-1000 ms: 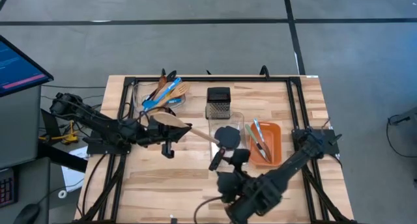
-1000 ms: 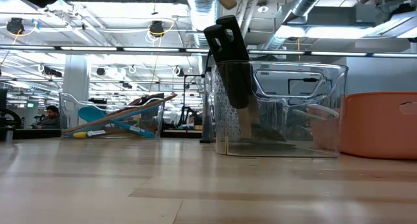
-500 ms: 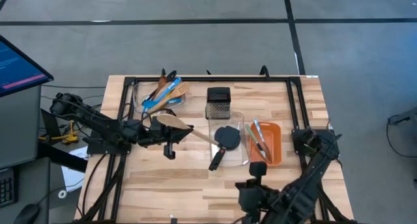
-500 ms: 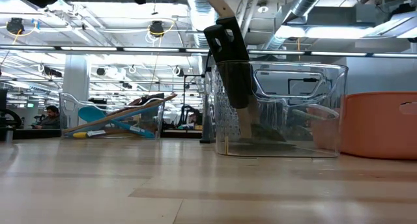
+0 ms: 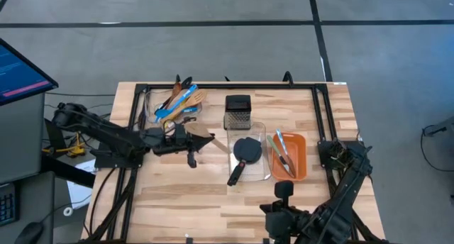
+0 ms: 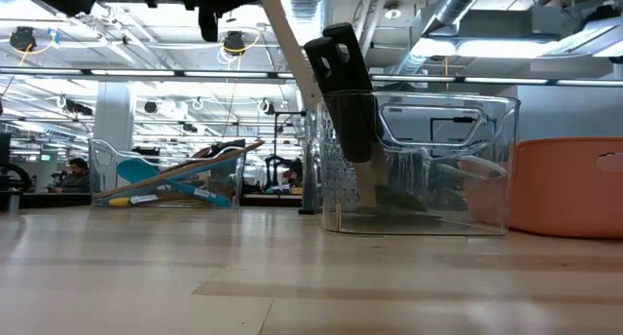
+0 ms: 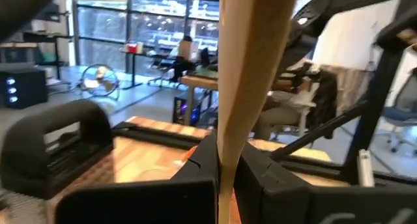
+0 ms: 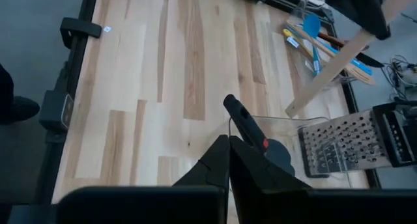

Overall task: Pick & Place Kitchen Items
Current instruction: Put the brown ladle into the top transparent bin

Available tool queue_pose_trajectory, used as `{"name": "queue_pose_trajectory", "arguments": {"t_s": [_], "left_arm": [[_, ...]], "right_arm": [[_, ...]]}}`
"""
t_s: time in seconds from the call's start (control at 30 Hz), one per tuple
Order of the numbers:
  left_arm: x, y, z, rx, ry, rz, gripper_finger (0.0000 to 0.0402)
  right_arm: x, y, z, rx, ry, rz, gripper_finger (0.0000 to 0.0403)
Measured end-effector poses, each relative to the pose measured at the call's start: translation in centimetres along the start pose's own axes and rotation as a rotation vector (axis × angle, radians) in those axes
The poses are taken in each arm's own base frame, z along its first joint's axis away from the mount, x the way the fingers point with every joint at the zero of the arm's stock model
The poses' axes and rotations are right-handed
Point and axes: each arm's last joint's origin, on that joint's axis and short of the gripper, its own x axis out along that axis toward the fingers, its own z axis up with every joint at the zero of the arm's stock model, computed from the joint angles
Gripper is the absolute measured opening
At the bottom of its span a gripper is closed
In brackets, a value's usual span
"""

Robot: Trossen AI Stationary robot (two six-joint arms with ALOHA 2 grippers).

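Observation:
My left gripper (image 5: pixel 193 141), at the table's middle left, is shut on a wooden spoon (image 5: pixel 220 147). The spoon's handle (image 6: pixel 292 53) slants down toward a clear container (image 6: pixel 448 160); its free end (image 8: pixel 290 109) is by the container's far left corner. Whether the two touch, I cannot tell. A black turner (image 5: pixel 247 149) has its head inside that container, and its handle (image 8: pixel 244 123) leans out over the near rim. My right gripper (image 5: pixel 284 190) is shut and holds nothing, near the table's near edge, well short of the turner. My left gripper pinches the wooden spoon between its two fingers (image 7: pixel 202 162), and the wood (image 7: pixel 223 152) runs out ahead from between them. The fingers come roughly level from the table's left. The spoon is lifted clear of the table, its handle tilted down to the right. The gripper hides only part of the bowl end.
A steel box grater (image 5: pixel 237 111) stands just beyond the clear container. An orange tray (image 5: pixel 301 159) holding two slim utensils lies to its right. At the far left, a second clear bin (image 5: pixel 146 102) holds blue, yellow and wooden utensils. Bare wood fills the near left.
My right gripper has drawn back from the black turner's handle toward the table's near edge; the turner stays leaning in the container. My left gripper has tipped downward and edged right, so the spoon's handle now slants down steeply toward the container.

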Motion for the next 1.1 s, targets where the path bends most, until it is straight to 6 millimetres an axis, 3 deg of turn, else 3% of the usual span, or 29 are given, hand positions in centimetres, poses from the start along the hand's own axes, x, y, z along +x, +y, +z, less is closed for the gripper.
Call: {"name": "queue_pose_trajectory", "arguments": {"t_s": [0.3, 0.43, 0.6, 0.87, 1.0, 1.1], "left_arm": [[-1.1, 2.4, 2.2, -0.014, 0.003, 0.014, 0.0001], [-1.7, 2.7, 2.9, -0.015, -0.004, 0.018, 0.0001], [-1.8, 2.7, 2.7, -0.002, 0.017, 0.013, 0.0001], [-1.8, 2.7, 2.4, 0.003, 0.049, 0.016, 0.0001], [-1.8, 2.7, 2.4, 0.012, 0.050, 0.016, 0.0001], [-1.8, 2.7, 2.4, 0.047, 0.052, 0.016, 0.0001]], "right_arm": [[-0.1, -0.1, 0.0, -0.067, 0.000, 0.005, 0.0000], [-1.0, -1.4, 0.2, -0.065, -0.004, 0.035, 0.0000], [-0.2, -4.0, 1.8, -0.064, -0.013, 0.090, 0.0000], [3.3, -9.5, 5.5, -0.108, -0.074, 0.423, 0.0000], [4.6, -12.9, 5.9, -0.098, -0.058, 0.449, 0.0000], [4.6, -15.4, 5.0, -0.081, 0.020, 0.435, 0.0000]]}}
